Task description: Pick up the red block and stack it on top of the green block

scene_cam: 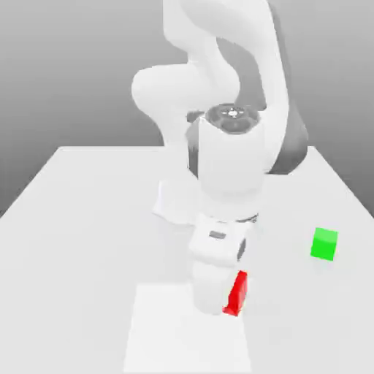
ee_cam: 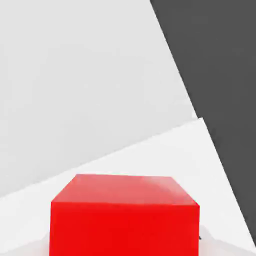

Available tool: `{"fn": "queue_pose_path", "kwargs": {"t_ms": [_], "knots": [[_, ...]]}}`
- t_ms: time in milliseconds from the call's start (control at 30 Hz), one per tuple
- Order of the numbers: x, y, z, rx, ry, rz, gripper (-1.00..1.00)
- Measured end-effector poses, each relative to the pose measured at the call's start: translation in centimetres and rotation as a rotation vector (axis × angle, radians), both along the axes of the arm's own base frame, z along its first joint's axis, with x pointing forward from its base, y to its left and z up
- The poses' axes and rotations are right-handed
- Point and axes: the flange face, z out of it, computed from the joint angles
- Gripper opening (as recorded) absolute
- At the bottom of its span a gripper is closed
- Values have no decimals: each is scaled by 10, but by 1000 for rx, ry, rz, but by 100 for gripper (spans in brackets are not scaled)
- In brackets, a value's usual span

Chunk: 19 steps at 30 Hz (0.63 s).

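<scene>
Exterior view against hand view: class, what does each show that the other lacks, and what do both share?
Exterior view alone: the arm, the green block resting on the table toward that view's right, apart from the hand. Hand view alone: the red block's top face, close up and whole. Both: the red block and the white table.

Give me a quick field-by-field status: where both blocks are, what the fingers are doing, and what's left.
red block: at the gripper, partly hidden behind the hand in the exterior view; close up in the hand view
fingers: shut on the red block
green block: alone on the table, toward the exterior view's right of the hand, nothing on top
blocks touching: no, clearly apart
stack: not yet done
likely next: carry the red block over the green block and set it down
</scene>
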Motion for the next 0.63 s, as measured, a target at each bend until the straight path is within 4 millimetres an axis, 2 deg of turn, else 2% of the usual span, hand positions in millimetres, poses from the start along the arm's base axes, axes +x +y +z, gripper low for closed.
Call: {"fn": "queue_pose_path", "kwargs": {"t_ms": [100, 233, 300, 367, 533, 567, 633], "knots": [[-60, 72, 8, 1, -1, 205, -100], [-133, 119, 17, -10, -16, 397, -100], [-176, 139, 22, -19, -30, 511, -100], [-194, 147, 12, -24, -37, 559, -100], [-199, 148, -34, -26, -40, 574, -100], [-200, 148, -40, -26, -40, 574, 100], [-200, 148, -40, -26, -40, 574, 100]]}}
